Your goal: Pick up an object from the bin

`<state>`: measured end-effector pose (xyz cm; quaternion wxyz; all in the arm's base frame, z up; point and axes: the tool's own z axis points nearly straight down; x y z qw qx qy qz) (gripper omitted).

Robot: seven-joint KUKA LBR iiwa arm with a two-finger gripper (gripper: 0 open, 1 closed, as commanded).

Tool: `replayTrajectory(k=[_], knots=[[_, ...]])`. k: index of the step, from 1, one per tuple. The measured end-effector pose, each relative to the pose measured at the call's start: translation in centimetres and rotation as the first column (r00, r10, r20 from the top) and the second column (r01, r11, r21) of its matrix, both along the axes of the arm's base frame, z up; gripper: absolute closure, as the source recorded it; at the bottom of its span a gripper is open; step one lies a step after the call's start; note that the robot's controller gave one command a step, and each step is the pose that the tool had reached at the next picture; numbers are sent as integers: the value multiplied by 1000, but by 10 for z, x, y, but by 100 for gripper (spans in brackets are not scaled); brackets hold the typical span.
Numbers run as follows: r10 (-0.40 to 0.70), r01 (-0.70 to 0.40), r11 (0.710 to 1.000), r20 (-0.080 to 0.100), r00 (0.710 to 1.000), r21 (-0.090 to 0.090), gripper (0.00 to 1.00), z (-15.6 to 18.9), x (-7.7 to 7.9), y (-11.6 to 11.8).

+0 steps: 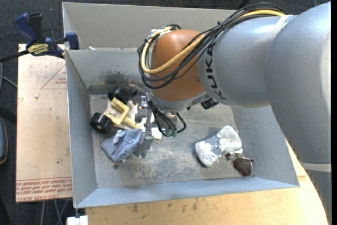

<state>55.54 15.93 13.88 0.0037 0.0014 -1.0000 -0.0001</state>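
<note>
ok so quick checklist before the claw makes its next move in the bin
1. claw down in the bin, on the view's left: ok
2. grey-blue crumpled cloth right beside the claw: ok
3. cloth actually held: cannot tell
4. cream and black toy crowding the claw: not ok
5. white crumpled lump and small brown piece well clear, at right: ok

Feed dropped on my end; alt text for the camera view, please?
The gripper is low in the grey bin, at the right edge of a crumpled blue-grey cloth, beside a yellow and black toy. A white crumpled lump and a small brown thing lie apart at the view's right.
</note>
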Motion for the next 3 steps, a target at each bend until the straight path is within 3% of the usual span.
replayTrajectory(k=[1, 2, 3], knots=[[-4, 4, 1000, 7, 1000, 1, 100, 4, 2, -1], [-4, 4, 1000, 7, 1000, 1, 100, 4, 2, -1], [-2, 2, 1000, -1, 1000, -2, 100, 42, -11, 0]])
